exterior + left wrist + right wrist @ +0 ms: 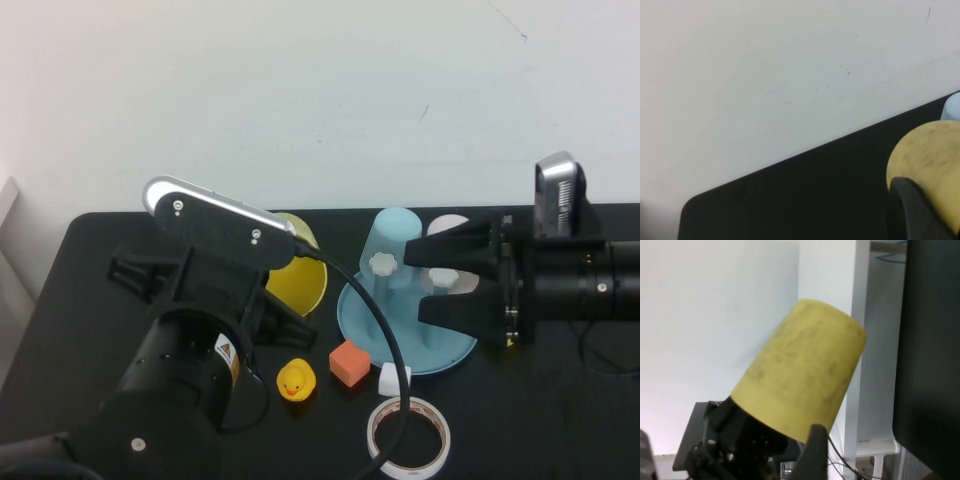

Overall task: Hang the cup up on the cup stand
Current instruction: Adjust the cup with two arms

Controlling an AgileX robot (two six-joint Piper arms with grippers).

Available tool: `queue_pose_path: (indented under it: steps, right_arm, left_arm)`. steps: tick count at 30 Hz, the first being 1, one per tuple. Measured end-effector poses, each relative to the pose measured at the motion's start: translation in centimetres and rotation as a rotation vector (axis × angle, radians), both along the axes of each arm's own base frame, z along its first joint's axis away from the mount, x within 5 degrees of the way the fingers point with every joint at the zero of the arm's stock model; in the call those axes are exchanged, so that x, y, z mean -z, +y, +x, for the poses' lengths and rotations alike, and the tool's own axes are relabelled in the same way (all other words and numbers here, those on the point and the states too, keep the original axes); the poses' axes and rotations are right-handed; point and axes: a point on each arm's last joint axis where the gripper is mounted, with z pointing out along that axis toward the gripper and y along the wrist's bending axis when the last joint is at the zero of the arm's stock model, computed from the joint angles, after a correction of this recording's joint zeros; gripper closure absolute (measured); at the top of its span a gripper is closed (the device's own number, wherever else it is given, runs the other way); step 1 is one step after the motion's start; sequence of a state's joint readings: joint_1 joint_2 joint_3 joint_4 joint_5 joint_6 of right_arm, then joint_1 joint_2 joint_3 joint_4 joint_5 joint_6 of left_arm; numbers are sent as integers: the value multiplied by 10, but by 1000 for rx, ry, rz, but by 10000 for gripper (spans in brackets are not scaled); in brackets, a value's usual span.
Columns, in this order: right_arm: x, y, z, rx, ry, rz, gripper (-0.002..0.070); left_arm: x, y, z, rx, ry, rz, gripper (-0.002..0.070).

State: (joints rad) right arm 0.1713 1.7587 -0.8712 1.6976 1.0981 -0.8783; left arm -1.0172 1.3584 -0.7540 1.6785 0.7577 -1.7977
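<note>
From my raised camera I see the left gripper (pixel 285 290) above the black table (pixel 90 260), holding the yellow cup (pixel 297 275) tilted with its open mouth facing me, just left of the cup stand (pixel 405 330). A light blue cup (pixel 395 240) sits upside down on a back peg; a white knob (pixel 383 264) shows in front of it. My right gripper (pixel 425 285) hangs over the stand with its jaws spread wide, holding nothing. Near the stand's front edge lie an orange block (pixel 350 363), a rubber duck (pixel 296 381), a white cube (pixel 394 378) and a tape roll (pixel 408 438).
</note>
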Motion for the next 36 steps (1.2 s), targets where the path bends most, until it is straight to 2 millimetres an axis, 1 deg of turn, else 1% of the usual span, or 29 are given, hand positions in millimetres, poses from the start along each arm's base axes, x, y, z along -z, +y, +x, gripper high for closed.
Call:
queue_pose_path:
  steps: [5,9,14,16,24,26,29,33,35,36]
  right_arm:
    - [-3,17,0,-17,-3,-27,-17]
    - [-9,33,0,-61,-132,-66,-17]
    - [-10,36,0,-71,-184,-83,-17]
    - [-9,36,1,-58,-159,-86,-17]
    - [-8,35,2,8,80,-43,-17]
    - [-8,35,1,19,132,-30,-17]
    - [-8,35,2,27,163,-25,-17]
    - [-8,35,1,31,185,-19,-17]
    - [-8,36,1,24,170,-21,-17]
    - [-8,36,1,15,132,-29,-17]
  left_arm:
    - [-1,-1,0,4,3,-18,665]
    - [-1,-1,0,3,0,-18,665]
    - [-2,-1,0,-3,-4,-17,665]
    - [-2,-1,0,-2,-5,-18,665]
    - [-1,-2,0,9,-1,-16,665]
    - [-1,-2,0,19,-8,17,665]
    - [-1,-2,0,38,-20,80,665]
    - [-1,-2,0,49,-23,104,665]
    - [-1,-3,0,62,-20,106,665]
    - [-1,-4,-1,72,-15,104,665]
